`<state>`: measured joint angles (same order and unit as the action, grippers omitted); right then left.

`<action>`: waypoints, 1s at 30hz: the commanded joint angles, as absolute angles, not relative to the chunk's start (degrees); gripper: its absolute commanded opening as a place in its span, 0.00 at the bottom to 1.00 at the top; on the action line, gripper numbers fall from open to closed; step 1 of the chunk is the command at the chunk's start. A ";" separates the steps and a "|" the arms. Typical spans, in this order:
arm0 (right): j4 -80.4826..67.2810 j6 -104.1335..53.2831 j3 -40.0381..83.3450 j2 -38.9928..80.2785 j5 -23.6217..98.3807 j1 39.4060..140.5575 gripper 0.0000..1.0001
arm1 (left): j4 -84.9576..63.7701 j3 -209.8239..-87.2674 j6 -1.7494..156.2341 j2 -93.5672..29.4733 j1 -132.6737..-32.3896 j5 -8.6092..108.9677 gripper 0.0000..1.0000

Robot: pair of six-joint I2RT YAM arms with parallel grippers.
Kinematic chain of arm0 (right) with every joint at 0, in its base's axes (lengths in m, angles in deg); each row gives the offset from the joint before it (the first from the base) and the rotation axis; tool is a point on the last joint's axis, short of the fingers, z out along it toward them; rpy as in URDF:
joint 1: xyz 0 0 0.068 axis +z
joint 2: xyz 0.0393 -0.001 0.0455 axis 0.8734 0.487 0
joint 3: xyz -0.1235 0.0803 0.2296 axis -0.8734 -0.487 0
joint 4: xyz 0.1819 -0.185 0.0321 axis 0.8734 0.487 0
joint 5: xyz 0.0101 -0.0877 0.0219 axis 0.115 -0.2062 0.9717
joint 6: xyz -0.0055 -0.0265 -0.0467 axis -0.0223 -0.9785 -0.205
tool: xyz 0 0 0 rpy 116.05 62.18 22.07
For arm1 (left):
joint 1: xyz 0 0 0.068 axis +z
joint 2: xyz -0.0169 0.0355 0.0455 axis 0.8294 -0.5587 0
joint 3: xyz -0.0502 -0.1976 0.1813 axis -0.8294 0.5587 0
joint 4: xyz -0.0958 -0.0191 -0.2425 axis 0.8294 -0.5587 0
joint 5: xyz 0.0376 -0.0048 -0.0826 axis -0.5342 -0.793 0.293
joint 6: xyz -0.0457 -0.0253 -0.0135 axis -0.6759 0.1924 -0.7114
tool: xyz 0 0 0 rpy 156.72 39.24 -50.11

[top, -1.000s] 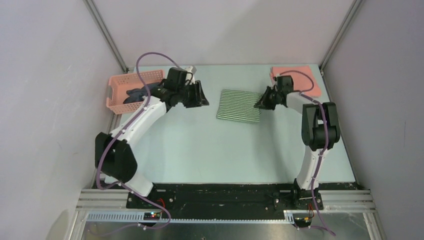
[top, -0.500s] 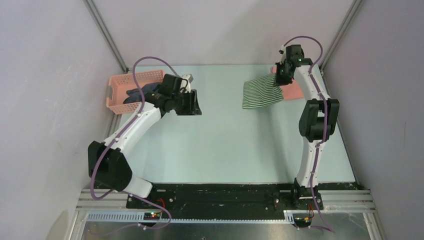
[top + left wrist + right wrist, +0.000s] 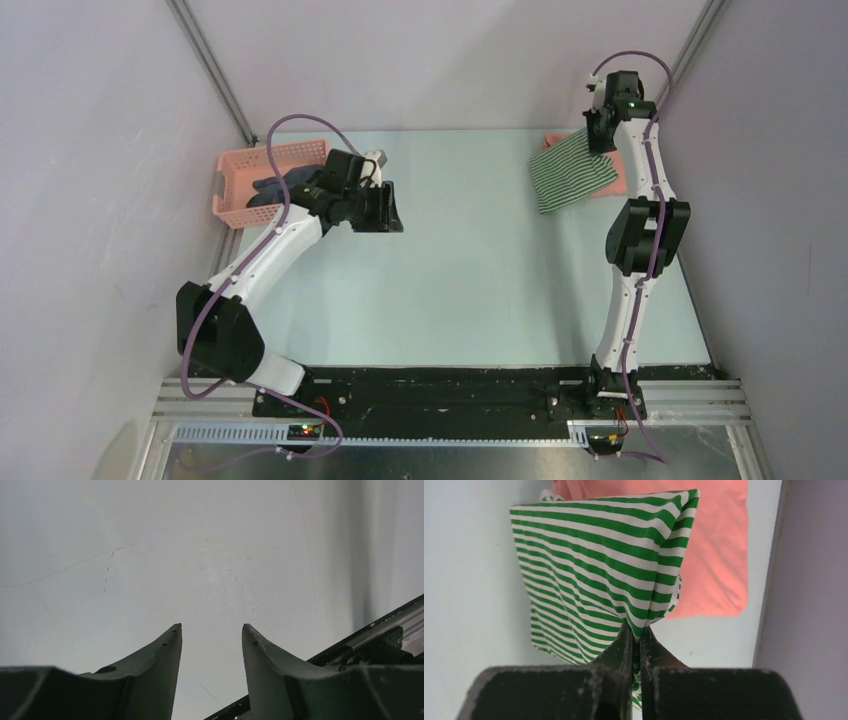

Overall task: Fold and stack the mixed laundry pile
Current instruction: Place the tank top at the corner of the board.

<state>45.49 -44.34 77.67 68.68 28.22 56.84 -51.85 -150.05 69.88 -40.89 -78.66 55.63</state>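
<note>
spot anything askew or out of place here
The green-and-white striped cloth garment dangles skewed from the shut right gripper, pinched at one point, partly over the folded salmon-pink shirt, not lying square on it.

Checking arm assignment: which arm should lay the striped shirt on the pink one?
Right. The right pincer is shut on the striped shirt, held above the pink shirt. The left pincer is open, empty, by the basket.

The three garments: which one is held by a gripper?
The green-and-white striped one, pinched in the right gripper over the salmon-pink shirt. The dark garment lies in the pink basket.
</note>
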 commanded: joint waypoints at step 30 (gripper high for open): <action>7.92 -33.93 56.75 65.09 34.91 44.30 0.00 | -51.47 -149.86 71.41 -41.30 -78.87 49.61 0.55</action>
<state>14.89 -40.16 58.62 71.06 33.66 47.10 -51.88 -149.94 69.93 -41.76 -78.69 51.00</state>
